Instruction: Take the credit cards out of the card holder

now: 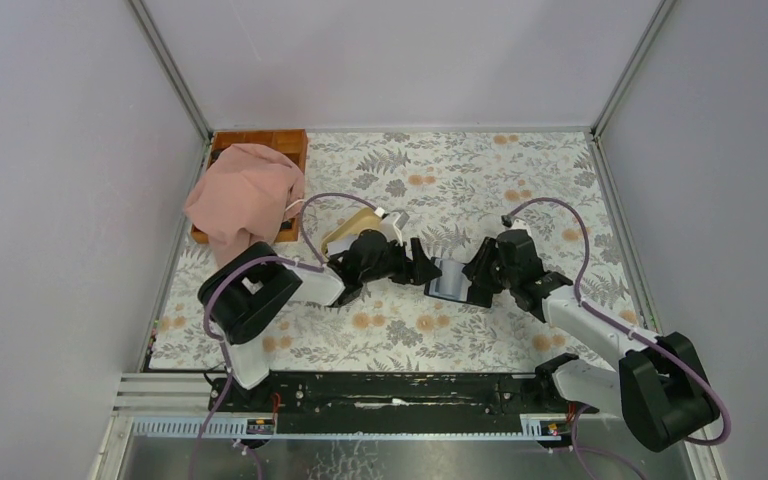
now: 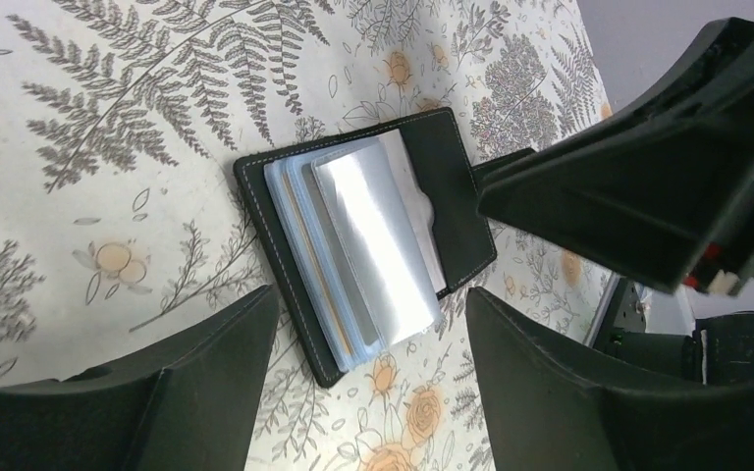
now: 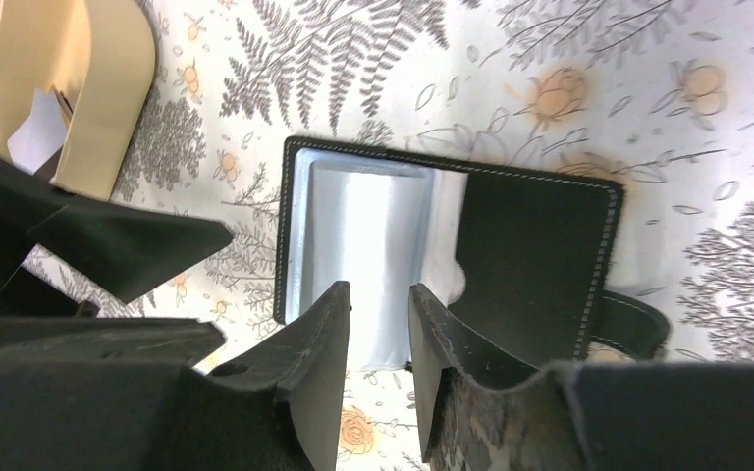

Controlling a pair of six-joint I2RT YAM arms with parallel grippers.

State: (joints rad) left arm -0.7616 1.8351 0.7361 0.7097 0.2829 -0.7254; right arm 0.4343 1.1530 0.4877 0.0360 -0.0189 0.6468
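The right gripper [image 3: 378, 294] hovers with its fingers narrowly parted, gripping nothing, above the cards [image 3: 368, 235]. The left gripper [image 2: 368, 314], spread wide, sits at the 9 o'clock side of the wallet [image 2: 452, 186]. The wallet lies open and flat near the centre of the table [image 1: 520, 170]. Judged progress: opening done, extraction under way. Cards sit stacked inside, pale and glossy.

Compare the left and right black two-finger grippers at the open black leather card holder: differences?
Opening: the left gripper has its fingers wide apart; the right gripper leaves only a narrow gap.
Placement: the left gripper straddles one end of the open black card holder; the right gripper's tips sit over its silvery cards.
Shared: both black, neither visibly gripping anything.
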